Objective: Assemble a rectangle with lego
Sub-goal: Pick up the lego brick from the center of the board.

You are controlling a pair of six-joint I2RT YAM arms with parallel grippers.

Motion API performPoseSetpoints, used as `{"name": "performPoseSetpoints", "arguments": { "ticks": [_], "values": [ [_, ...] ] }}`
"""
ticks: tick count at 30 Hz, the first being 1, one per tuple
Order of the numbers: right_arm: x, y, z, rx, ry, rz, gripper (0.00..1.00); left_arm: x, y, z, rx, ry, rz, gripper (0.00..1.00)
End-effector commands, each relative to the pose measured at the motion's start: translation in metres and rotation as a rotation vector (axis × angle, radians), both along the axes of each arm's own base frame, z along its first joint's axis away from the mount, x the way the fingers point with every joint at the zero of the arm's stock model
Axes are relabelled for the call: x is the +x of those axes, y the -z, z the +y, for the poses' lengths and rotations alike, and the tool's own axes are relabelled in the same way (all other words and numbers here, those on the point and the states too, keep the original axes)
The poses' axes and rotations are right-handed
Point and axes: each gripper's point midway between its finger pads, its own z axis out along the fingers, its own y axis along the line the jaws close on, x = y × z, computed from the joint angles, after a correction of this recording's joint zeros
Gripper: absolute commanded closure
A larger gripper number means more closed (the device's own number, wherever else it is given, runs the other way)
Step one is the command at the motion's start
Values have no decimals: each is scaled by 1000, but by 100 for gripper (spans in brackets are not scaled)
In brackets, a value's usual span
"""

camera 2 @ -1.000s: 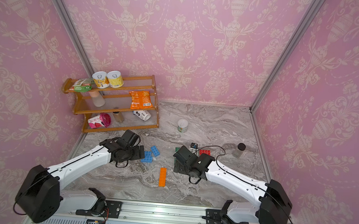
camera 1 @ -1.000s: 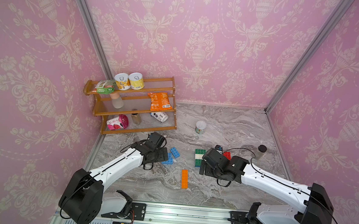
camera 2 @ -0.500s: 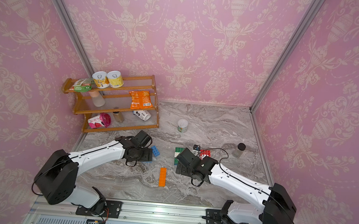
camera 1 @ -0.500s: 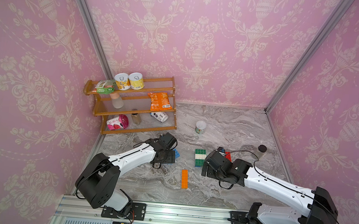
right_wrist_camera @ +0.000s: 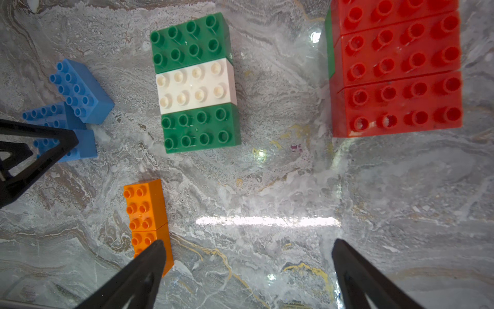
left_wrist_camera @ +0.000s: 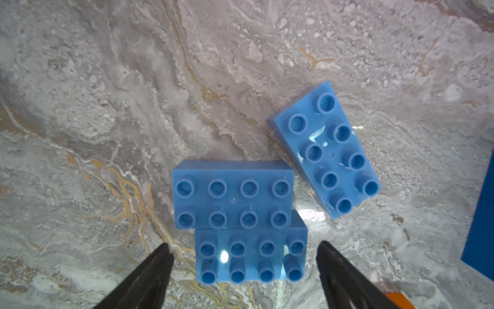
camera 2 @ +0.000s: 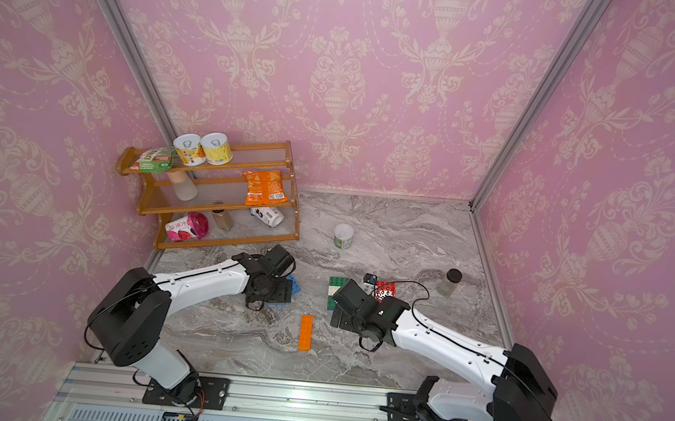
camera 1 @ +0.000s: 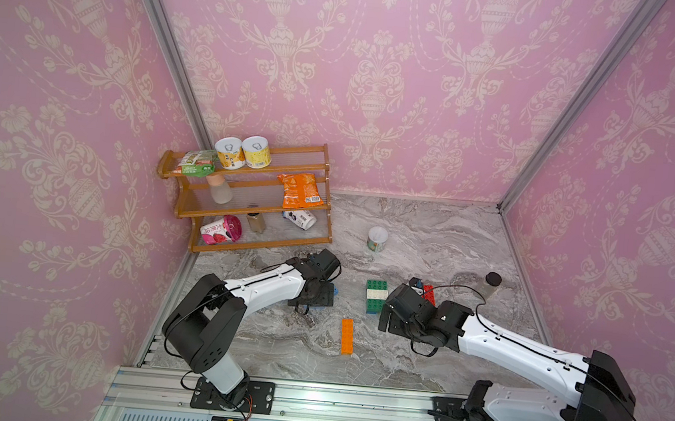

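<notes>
Lying studs-up on the marble table [camera 1: 429, 236], the lego is sitting in separate groups. Three blue bricks [left_wrist_camera: 232, 195] are lying under the left arm, two touching and one tilted just beside them. A green-white-green slab [right_wrist_camera: 196, 83] is sitting mid-table, a red slab [right_wrist_camera: 398, 72] is lying beyond it, and an orange strip [right_wrist_camera: 147, 219] is lying nearer the robot's base.

By their look these are behaving as light, rigid, hollow plastic pieces with glossy walls. They are likely skating on the polished stone if nudged, and twisting out of any off-centre pinch. The flat vertical walls, taken square and centred, are offering the surest hold; the studded tops are offering none.

The left gripper [left_wrist_camera: 244, 247] is hovering over the nearest blue brick [left_wrist_camera: 251, 264], its jaws parted wider than the brick's length, with a gap showing at each end and nothing gripped. The right gripper [right_wrist_camera: 248, 244] is hanging over bare marble just beside the orange strip's end, its jaws spread wide and empty.

Tins [camera 1: 255, 152] and snack packets [camera 1: 299, 190] are sitting on the wooden rack [camera 1: 262, 243], well apart from the bricks.
</notes>
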Motion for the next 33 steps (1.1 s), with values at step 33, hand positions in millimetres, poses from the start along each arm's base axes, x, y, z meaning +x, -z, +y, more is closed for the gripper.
{"name": "performPoseSetpoints", "arguments": {
  "ticks": [33],
  "values": [
    [-2, 7, -6, 7, 12, 11, 0, -3, 25, 6, 96, -54, 22, 49]
  ]
}}
